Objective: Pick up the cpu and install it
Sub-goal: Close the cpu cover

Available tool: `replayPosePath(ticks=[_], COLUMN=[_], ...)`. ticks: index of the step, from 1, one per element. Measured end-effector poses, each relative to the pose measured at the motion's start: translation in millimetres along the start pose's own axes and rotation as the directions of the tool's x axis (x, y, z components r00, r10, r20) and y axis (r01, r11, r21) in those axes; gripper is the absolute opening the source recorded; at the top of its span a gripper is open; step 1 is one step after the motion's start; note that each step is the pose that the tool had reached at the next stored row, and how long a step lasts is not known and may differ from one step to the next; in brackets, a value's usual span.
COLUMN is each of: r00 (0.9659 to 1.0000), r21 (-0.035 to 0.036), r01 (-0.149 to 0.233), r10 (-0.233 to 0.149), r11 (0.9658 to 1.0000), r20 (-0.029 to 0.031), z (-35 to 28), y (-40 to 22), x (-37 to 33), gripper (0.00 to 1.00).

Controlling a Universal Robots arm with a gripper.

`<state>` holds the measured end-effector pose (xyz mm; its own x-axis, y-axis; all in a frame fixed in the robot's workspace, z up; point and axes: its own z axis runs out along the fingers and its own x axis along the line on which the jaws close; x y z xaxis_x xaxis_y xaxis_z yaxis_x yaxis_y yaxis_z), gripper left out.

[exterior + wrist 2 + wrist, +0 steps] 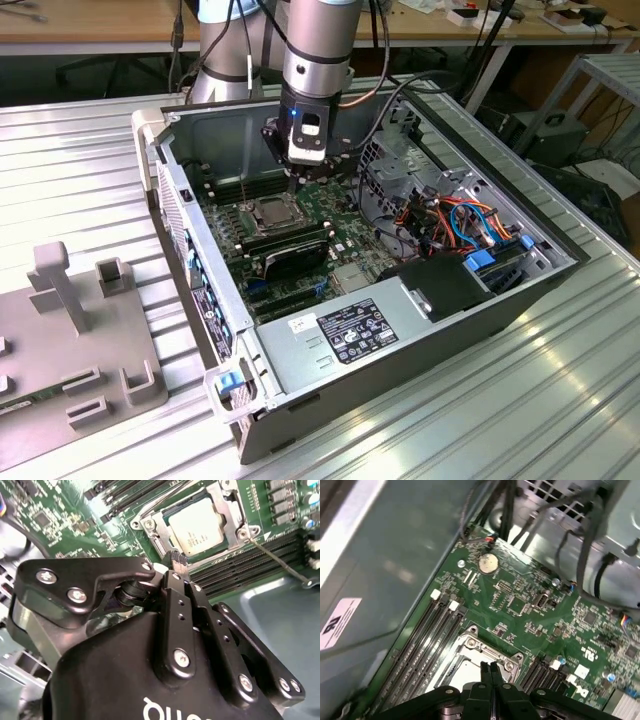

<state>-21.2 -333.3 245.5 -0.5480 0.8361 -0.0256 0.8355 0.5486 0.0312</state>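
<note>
The cpu (pixel 272 210) lies seated in its socket (pixel 226 507), at seven o'clock from the gripper (pixel 296 175) in the exterior view. The fingers (pixel 484 672) are pressed together, empty. Likely light, stiff and fragile: hold its edges.

1. This is a robotics lab or test workshop: the silver ribbed aluminium table (pixel 520 420) under the gripper (pixel 300 178) carries an open grey metal desktop computer case (pixel 420 375) with its green motherboard (pixel 350 235) exposed.
2. Beside the gripper, towards the exterior view's left, sits a grey plastic slotted parts fixture (pixel 70 350).
3. Well behind the gripper run long light wooden workbenches (pixel 100 25) and a grey metal shelf rack (pixel 612 75).
</note>
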Motion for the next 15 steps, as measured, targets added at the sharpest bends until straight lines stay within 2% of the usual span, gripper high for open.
replayPosePath(ticks=[2,4,5,6,8,9,10,13,14,15], r00=[0.9994,0.9951,0.9916,0.9859,0.9786,0.9731,0.9693,0.9544,0.9456,0.9304], r21=[-0.0009,-0.0027,-0.0035,-0.0045,-0.0056,-0.0062,-0.0066,-0.0079,-0.0087,-0.0098], r01=[0.035,0.098,0.129,0.167,0.205,0.230,0.246,0.298,0.325,0.366], r10=[-0.035,-0.098,-0.129,-0.167,-0.205,-0.230,-0.246,-0.298,-0.325,-0.367], r11=[0.9994,0.9951,0.9916,0.9859,0.9786,0.9731,0.9693,0.9545,0.9456,0.9304], r20=[-0.0011,-0.0029,-0.0038,-0.0046,-0.0055,-0.0059,-0.0062,-0.0071,-0.0075,-0.0081], z=[0.1,0.2,0.2,0.3,0.3,0.3,0.4,0.4,0.4,0.5], y=[0.0,0.0,0.0,0.0,0.0,0.0,0.0,0.0,0.0,0.0], x=[0.0,0.0,0.0,0.0,0.0,0.0,0.0,0.0,0.0,0.0], gripper=[0.11,0.11,0.11,0.11,0.11,0.11,0.11,0.11,0.11,0.11])
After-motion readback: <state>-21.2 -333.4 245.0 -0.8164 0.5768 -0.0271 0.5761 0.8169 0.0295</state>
